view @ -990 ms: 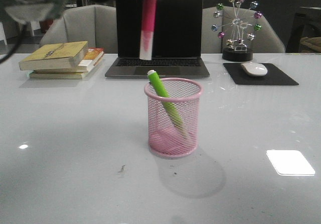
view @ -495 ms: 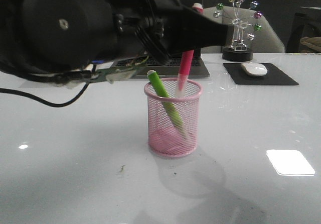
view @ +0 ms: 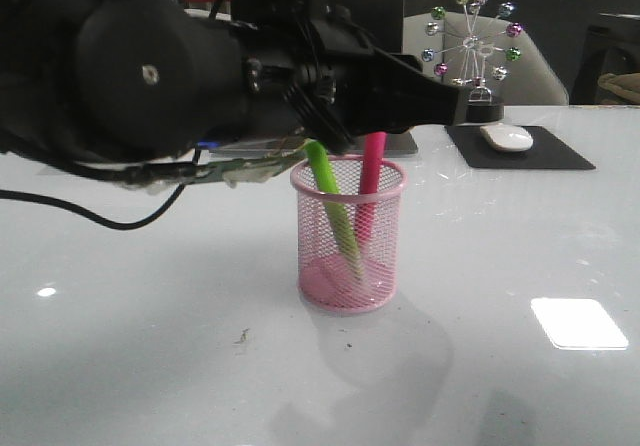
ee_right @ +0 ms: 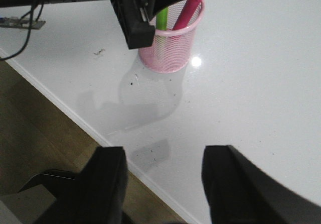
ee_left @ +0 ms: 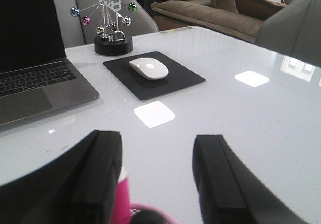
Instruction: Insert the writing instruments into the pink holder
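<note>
The pink holder (view: 347,256) stands mid-table, with the lime green pen (view: 325,181) and the magenta pen (view: 370,181) both leaning inside it. My left gripper (view: 440,101) hovers just above its rim and is open. In the left wrist view the magenta pen (ee_left: 122,204) rests against one finger only, above the holder's rim (ee_left: 143,206), and the left gripper (ee_left: 158,138) has its jaws wide apart. In the right wrist view my right gripper (ee_right: 164,156) is open and empty over the table's front edge. That view also shows the holder (ee_right: 170,48) with both pens, well away from the right gripper.
A laptop (ee_left: 30,83) sits behind the holder. At the back right a white mouse (view: 507,137) lies on a black pad (view: 560,151), with a ferris-wheel ornament (view: 475,56) behind it. The table's front edge (ee_right: 75,116) borders wooden floor.
The left arm came down over the holder with the magenta pen. The pen went from hanging above the cup to standing inside it, and the jaws now stand apart.
</note>
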Controlling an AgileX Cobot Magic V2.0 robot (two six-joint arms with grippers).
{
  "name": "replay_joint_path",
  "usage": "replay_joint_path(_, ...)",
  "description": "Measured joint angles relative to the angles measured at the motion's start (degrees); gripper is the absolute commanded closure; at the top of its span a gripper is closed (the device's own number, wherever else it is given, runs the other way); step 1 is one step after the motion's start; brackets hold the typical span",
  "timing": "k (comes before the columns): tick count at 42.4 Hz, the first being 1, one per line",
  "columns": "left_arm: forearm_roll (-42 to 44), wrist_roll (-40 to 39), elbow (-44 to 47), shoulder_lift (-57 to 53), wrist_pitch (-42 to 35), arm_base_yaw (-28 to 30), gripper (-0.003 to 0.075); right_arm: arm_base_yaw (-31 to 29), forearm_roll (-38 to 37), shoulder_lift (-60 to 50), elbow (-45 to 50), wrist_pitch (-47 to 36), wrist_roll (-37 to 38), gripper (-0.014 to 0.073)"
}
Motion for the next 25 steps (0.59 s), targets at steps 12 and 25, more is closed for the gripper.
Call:
replay_joint_path(12, 0.2, 7.5, 0.0, -16.2, 25.3, 0.0, 0.0307, 0.0, 0.0, 0.0, 0.0, 0.0, 0.0, 0.0138)
replay_joint_path(25, 5.5, 8.2, 0.0, -37.1, 63.1, 3.6, 0.0307, 0.0, 0.0, 0.0, 0.0, 0.0, 0.0, 0.0138)
